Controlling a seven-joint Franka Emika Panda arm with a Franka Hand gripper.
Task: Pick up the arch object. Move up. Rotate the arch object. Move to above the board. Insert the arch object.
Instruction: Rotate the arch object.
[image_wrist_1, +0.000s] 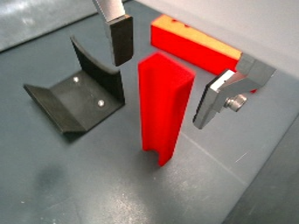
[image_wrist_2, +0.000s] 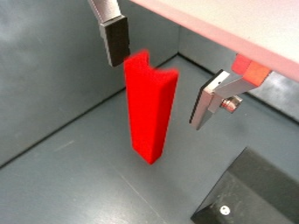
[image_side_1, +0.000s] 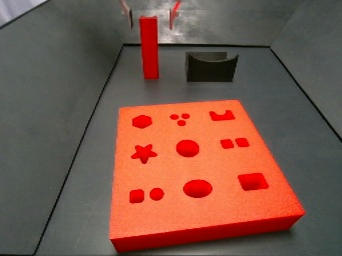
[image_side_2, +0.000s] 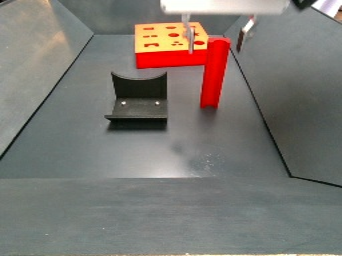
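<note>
Arch object (image_wrist_1: 163, 107) stands upright on the floor, right between the gripper's (image_wrist_1: 176, 70) spread fingers (image_wrist_1: 121, 39), which flank its top without touching, so nothing is gripped. Judging from this, even the pick-up isn't done; lifting, rotating, carrying and inserting all remain. Just beside sits the fixture (image_side_2: 138, 98). Farther off lies the board (image_side_1: 198, 165), its notched cut-out empty.

Gripper (image_wrist_1: 163, 52) well above the table, pointing down, jaws spread wide. One finger (image_wrist_2: 114, 39) dark pad facing in, opposite finger (image_wrist_1: 218, 98) silver plate. Both seemingly touching nothing. Side view: gripper (image_side_2: 218, 32) partly cropped.
</note>
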